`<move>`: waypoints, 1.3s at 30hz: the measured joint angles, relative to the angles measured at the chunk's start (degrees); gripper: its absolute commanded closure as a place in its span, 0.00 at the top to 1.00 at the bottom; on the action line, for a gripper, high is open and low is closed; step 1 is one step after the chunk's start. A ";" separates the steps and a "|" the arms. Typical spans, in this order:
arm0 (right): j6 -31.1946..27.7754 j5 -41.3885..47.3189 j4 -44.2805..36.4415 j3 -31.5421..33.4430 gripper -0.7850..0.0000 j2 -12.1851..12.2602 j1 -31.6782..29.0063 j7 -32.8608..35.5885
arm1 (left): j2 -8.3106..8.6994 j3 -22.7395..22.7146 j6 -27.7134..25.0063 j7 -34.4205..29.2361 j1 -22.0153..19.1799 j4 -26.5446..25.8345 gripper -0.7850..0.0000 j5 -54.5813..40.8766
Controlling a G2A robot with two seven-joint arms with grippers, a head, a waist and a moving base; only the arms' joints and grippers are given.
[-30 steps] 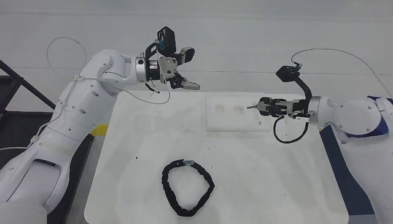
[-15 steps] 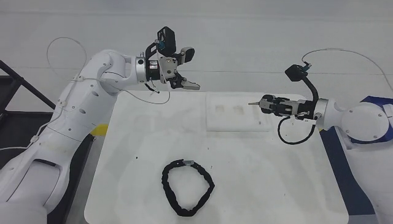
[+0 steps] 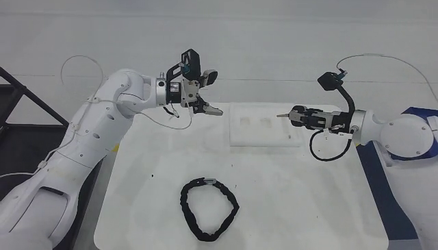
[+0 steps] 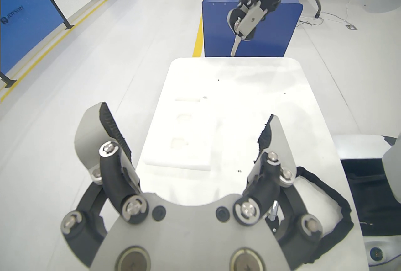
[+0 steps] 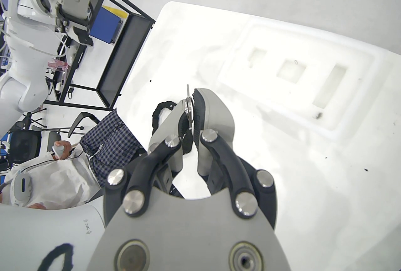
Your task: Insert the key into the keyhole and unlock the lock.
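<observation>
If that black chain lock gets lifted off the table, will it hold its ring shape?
Probably sags: the chain lock lies in an uneven, kinked loop, suggesting flexible links. Its thick sleeve hints it's heavy. Lying flat, it shouldn't roll.

A robot lab hall: blue partition panels (image 4: 22, 8), yellow floor line (image 4: 199, 34).

Right gripper (image 5: 190, 100): pinched tight on the key, above the table.
Key (image 5: 188, 106): ring caught between the pads — thin blade poking out past the tips.
Lock (image 5: 160, 110): black chain on the table, mostly hidden behind the gripper.
Tray (image 5: 313, 34): white foam, three recesses in a row — two square, one oblong.
Table (image 5: 313, 178): white, rounded corner.
Left gripper (image 5: 78, 34): well off, beyond that corner.
</observation>
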 measured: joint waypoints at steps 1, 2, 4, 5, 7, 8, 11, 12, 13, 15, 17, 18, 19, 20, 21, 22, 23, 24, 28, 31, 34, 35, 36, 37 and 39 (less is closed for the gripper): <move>0.00 0.00 0.00 0.00 0.00 0.00 0.00 0.00 | 0.18 0.03 -0.08 -0.15 1.22 -0.29 1.00 0.01; 0.00 0.00 0.00 0.00 0.00 0.00 0.00 0.00 | 0.41 0.17 -0.09 -0.32 2.81 -0.88 1.00 0.15; 0.00 0.00 0.00 0.00 0.00 0.00 0.00 0.00 | 0.79 0.36 -0.08 -0.46 4.93 -1.60 1.00 0.74; 0.00 0.00 0.00 0.00 0.00 0.00 0.00 0.00 | 1.04 0.39 -0.07 -0.20 6.18 -1.73 1.00 1.11; 0.00 0.00 0.00 0.00 0.00 0.00 0.00 0.00 | 1.38 0.49 -0.07 0.06 7.73 -1.78 1.00 2.15; 0.00 0.00 0.00 0.00 0.00 0.00 0.00 0.00 | 1.57 0.75 -0.06 0.17 8.58 -2.22 1.00 3.58; 0.00 0.00 0.00 0.00 0.00 0.00 0.00 0.00 | 2.04 1.76 -0.06 1.95 10.31 -3.27 1.00 6.72; 0.00 0.00 0.00 0.00 0.00 0.00 0.00 0.00 | 2.20 2.16 -0.06 2.47 10.63 -3.46 1.00 7.80; 0.00 0.00 0.00 0.00 0.00 0.00 0.00 0.00 | 2.36 2.58 -0.06 3.07 10.89 -3.56 1.00 8.77; 0.00 0.00 0.00 0.00 0.00 0.00 0.00 0.00 | 2.76 3.76 -0.06 4.52 11.18 -3.76 1.00 10.35; 0.00 0.00 0.00 0.00 0.00 0.00 0.00 0.00 | 3.20 5.36 -0.06 5.25 10.96 -4.11 1.00 11.60; 0.00 0.00 0.00 0.00 0.00 0.00 0.00 0.00 | 3.41 6.24 -0.06 5.31 10.77 -4.32 1.00 12.17; 0.00 0.00 0.00 0.00 0.00 0.00 0.00 0.00 | 3.63 7.25 -0.06 5.30 10.55 -4.50 1.00 12.67; 0.00 0.00 0.00 0.00 0.00 0.00 0.00 0.00 | 3.94 8.67 -0.06 5.26 10.14 -4.58 1.00 13.05; 0.00 0.00 0.00 0.00 0.00 0.00 0.00 0.00 | 4.19 9.73 -0.06 5.26 9.78 -4.52 1.00 13.06; 0.00 0.00 0.00 0.00 0.00 0.00 0.00 0.00 | 4.44 10.79 -0.06 5.25 9.38 -4.41 1.00 12.85; 0.00 0.00 0.00 0.00 0.00 0.00 0.00 0.00 | 4.77 12.22 -0.06 5.13 8.77 -4.21 1.00 12.31; 0.00 0.00 0.00 0.00 0.00 0.00 0.00 0.00 | 5.02 13.30 -0.06 4.94 8.24 -4.08 1.00 11.81; 0.00 0.00 0.00 0.00 0.00 0.00 0.00 0.00 | 6.07 18.38 -0.06 2.70 5.53 -3.90 1.00 9.15; 0.00 0.00 0.00 0.00 0.00 0.00 0.00 0.00 | 6.81 22.46 -0.07 0.17 2.98 -4.20 1.00 5.93; 0.00 0.00 0.00 0.00 0.00 0.00 0.00 0.00 | 7.43 25.52 -0.07 -1.08 0.51 -4.26 1.00 3.34; 0.00 0.00 0.00 0.00 0.00 0.00 0.00 0.00 | 7.54 26.13 -0.07 -1.31 0.02 -4.27 1.00 2.93; 0.00 0.00 0.00 0.00 0.00 0.00 0.00 0.00 | 7.55 26.25 -0.07 -1.34 -0.04 -4.27 1.00 2.88; 0.00 0.00 0.00 0.00 0.00 0.00 0.00 0.00 | 7.55 26.24 -0.07 -1.34 -0.02 -4.27 1.00 2.89; 0.00 0.00 0.00 0.00 0.00 0.00 0.00 0.00 | 7.53 26.17 -0.07 -1.31 0.04 -4.27 1.00 2.95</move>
